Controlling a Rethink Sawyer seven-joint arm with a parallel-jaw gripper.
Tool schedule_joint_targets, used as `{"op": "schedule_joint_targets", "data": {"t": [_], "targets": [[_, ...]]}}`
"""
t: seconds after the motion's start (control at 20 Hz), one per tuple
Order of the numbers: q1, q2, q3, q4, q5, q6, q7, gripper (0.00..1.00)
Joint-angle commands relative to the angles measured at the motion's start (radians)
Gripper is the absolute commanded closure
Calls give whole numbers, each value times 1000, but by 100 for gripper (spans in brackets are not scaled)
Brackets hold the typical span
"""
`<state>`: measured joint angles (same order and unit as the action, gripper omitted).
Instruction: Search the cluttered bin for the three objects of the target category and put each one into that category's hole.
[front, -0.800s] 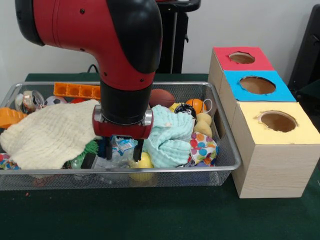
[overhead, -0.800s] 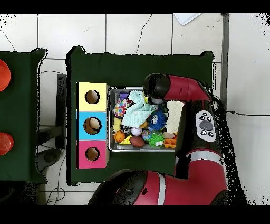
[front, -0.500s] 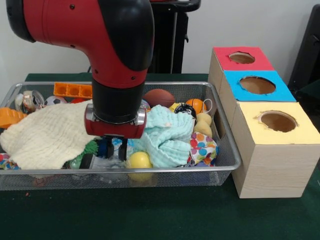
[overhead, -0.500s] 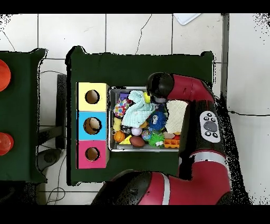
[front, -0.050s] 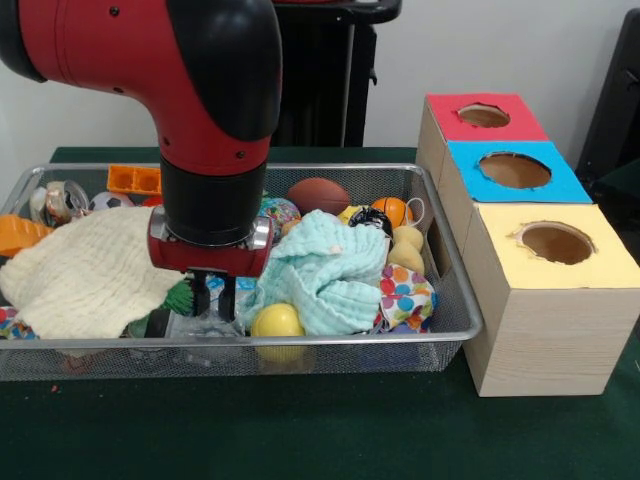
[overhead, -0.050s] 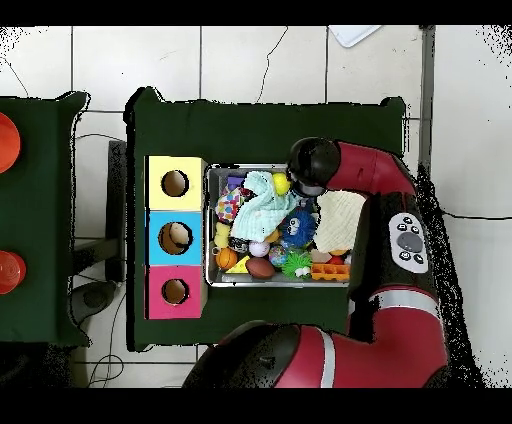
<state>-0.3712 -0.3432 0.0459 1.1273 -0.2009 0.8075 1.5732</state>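
Note:
My gripper (front, -0.050s: 213, 299) is low in the wire bin (front, -0.050s: 455, 290), near its front wall, in the gap between a cream cloth (front, -0.050s: 95, 268) and a light blue cloth (front, -0.050s: 330, 275). Crinkled clear plastic lies under it. In the front view, a green spiky toy (front, -0.050s: 180, 297) is just to its left and a yellow ball (front, -0.050s: 277, 320) just to its right. Balls lie behind: a brown football (front, -0.050s: 318, 195) and an orange ball (front, -0.050s: 392, 211). In the overhead view the arm's wrist (overhead, -0.050s: 312, 165) hides the gripper; the yellow ball (overhead, -0.050s: 282, 184) shows beside it.
Right of the bin in the front view stands a wooden box with a red-topped hole (front, -0.050s: 484, 115), a blue-topped hole (front, -0.050s: 514, 170) and a yellow-topped hole (front, -0.050s: 556, 243). A polka-dot cloth (front, -0.050s: 405, 297), an orange block (front, -0.050s: 133, 179) and a blue plush (overhead, -0.050s: 297, 226) also crowd the bin.
The arm has slid left along the bin's front, in the front view. The yellow ball, half hidden before, now shows fully. The arm covers more of the orange block.

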Motion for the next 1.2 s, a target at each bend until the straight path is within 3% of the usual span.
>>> {"op": "schedule_joint_targets", "data": {"t": [0.05, 0.15, 0.4, 0.8, 1.2], "targets": [[-27, 9, 67, -35, 1, 54, -11, 100], [-23, -29, 58, 96, -9, -34, 19, 100], [-14, -33, 52, 107, -11, -30, 31, 100], [80, -228, 8, 196, 43, 183, 96, 100], [149, -247, -23, 186, 62, 240, 168, 100]]}}
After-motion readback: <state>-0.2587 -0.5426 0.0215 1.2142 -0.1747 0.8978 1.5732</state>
